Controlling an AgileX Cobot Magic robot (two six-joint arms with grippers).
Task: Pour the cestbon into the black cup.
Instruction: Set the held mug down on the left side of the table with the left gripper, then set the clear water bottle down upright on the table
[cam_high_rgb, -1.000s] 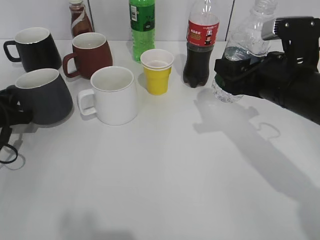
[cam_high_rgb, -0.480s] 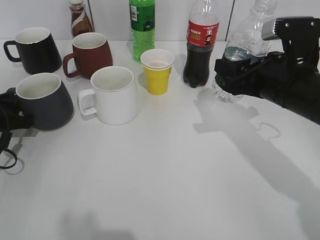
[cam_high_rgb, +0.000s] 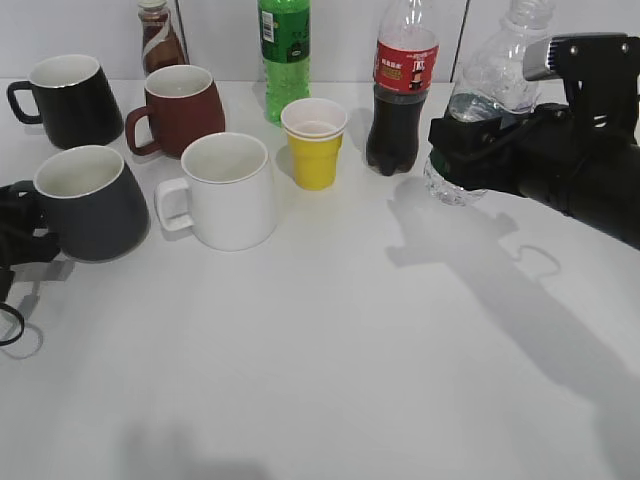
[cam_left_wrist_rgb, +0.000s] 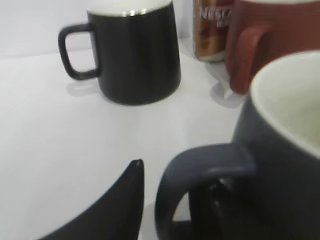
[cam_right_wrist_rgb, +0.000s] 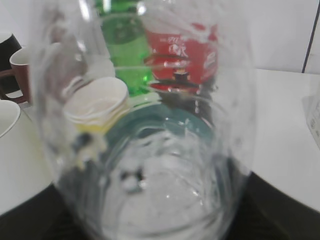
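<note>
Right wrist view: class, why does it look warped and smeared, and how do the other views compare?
Right wrist view: the clear cestbon fills the lens, bending the yellow cup behind it. Left wrist view: the black cup sits too near, soft-edged. Exterior view: sharp, with the right gripper casting a long shadow on the table.

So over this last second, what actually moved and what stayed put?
The black cup, now let go by the left gripper, slid slightly right toward the white mug and settled level. The right gripper kept the cestbon raised, tilted and unmoved. The other mugs, bottles and yellow cup stayed put.
</note>
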